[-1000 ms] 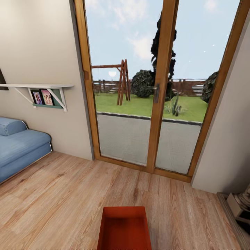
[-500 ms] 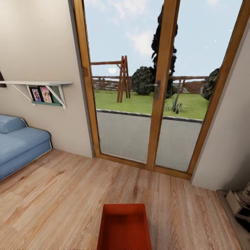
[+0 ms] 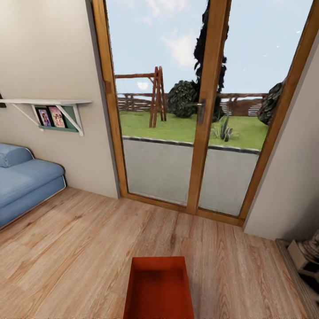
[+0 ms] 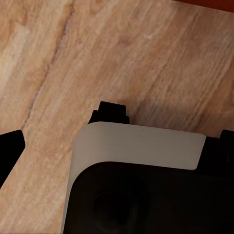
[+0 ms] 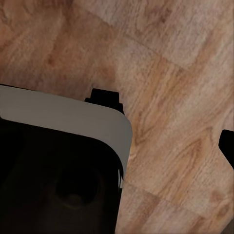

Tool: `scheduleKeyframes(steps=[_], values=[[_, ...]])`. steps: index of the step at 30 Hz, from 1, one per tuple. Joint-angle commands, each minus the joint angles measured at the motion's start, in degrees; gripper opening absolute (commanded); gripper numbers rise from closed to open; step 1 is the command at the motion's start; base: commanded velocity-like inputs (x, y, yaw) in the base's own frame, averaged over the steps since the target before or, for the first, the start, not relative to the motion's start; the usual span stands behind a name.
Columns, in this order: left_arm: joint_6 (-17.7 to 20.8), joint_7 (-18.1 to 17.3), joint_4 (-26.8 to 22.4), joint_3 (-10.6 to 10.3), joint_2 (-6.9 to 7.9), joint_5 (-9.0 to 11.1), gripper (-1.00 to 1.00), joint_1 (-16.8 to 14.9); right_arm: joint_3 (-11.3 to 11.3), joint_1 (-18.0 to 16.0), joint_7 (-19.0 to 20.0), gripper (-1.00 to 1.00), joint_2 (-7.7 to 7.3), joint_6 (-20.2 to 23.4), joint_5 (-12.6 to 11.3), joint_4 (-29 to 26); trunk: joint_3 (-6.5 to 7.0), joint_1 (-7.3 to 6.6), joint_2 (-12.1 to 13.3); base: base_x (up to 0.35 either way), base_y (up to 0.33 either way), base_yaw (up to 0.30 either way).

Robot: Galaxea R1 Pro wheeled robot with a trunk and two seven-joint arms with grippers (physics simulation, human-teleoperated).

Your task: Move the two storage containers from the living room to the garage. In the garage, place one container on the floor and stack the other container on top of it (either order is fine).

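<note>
One red-orange storage container (image 3: 158,289) lies open side up on the light wood floor of the living room, at the lower edge of the head view. A sliver of its red wall (image 4: 209,2) shows at the rim of the left wrist view. My left gripper (image 4: 118,144) hangs over the planks, open, with its black fingertips (image 4: 10,146) far apart and nothing between them. My right gripper (image 5: 117,146) also hangs over bare planks, with one fingertip (image 5: 227,145) at the picture's edge and nothing held. The garage is out of view.
A wood-framed glass double door (image 3: 201,110) stands straight ahead, with a garden outside. The blue sofa (image 3: 24,181) and a wall shelf (image 3: 48,104) are at the left. A wall corner (image 3: 288,177) and some stacked items (image 3: 305,257) are at the right. My base (image 4: 141,190) shows under both wrists.
The whole head picture has shifted slightly upward, so the camera has moved. The container keeps its place on the floor.
</note>
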Motion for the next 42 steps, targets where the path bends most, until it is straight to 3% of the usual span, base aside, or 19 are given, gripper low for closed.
scheduleKeyframes(steps=[1,42], values=[[-0.2,0.0,0.0,-0.5,0.0,0.5,1.0,0.0,0.5,-0.1,0.1,1.0,0.01,-0.3,-0.6,0.2,-0.15,-0.01,0.0,0.0,0.0,0.0],[-0.2,0.0,0.0,-0.5,0.0,0.5,1.0,0.0,1.0,-0.1,0.3,1.0,0.01,-0.3,-0.1,0.2,-3.88,-0.01,0.0,0.0,0.0,0.0]])
